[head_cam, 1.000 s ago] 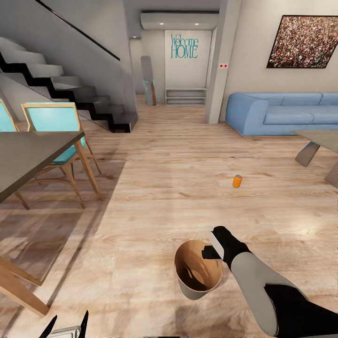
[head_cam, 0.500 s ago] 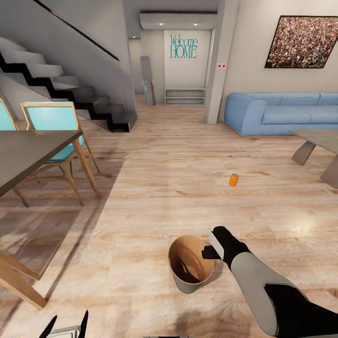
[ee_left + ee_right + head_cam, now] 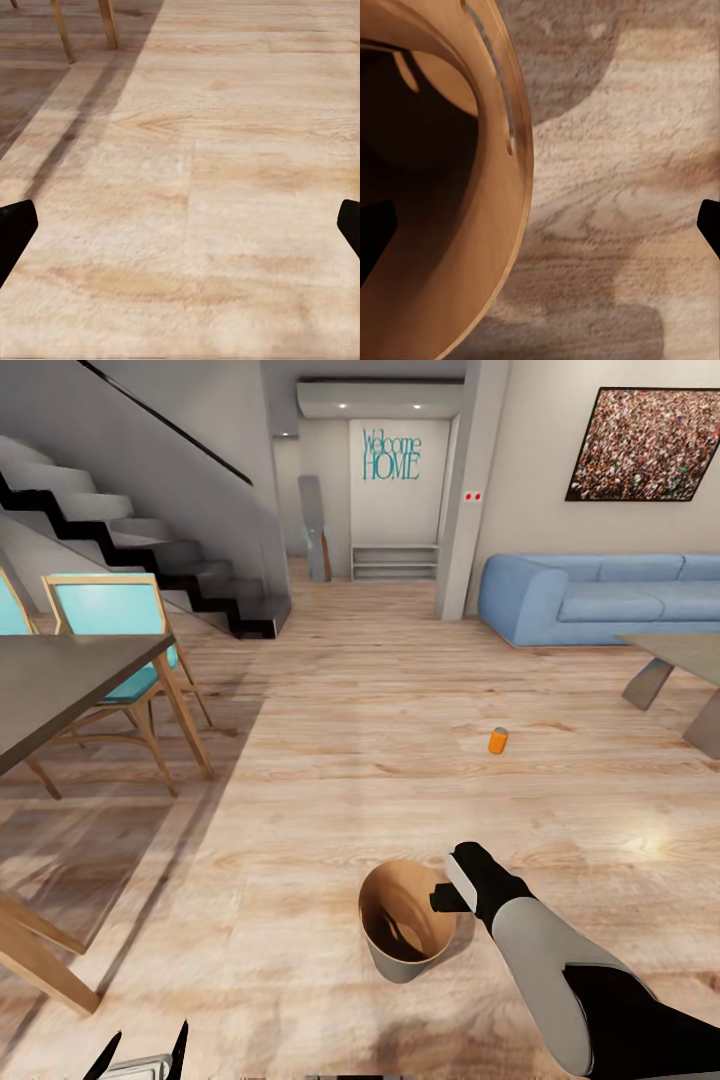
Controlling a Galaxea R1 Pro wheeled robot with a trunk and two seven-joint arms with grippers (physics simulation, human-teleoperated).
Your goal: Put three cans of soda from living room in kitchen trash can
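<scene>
The tash can [image 3: 405,952], pale grey outside and coppery brown inside, stands on the wood floor just in front of me. My right gripper [image 3: 446,897] hovers at its right rim, open. In the right wrist view the tash can's brown rim [image 3: 510,225] runs between the two widely spread fingertips of that gripper [image 3: 540,225]. One orange can of soda [image 3: 498,741] stands upright on the floor farther ahead, near the low table. My left gripper [image 3: 143,1052] is low at the left, open over bare floor, as the left wrist view confirms [image 3: 180,225].
A light-blue sofa [image 3: 590,600] and a low table [image 3: 680,655] are at the right. A dark dining table [image 3: 60,680] with turquoise chairs [image 3: 110,615] stands at the left, with stairs [image 3: 150,550] behind. Open wood floor lies between.
From one second ago the whole view shifted slightly, and the tash can now sits a little further left under my right gripper. Nothing has changed over the last half second.
</scene>
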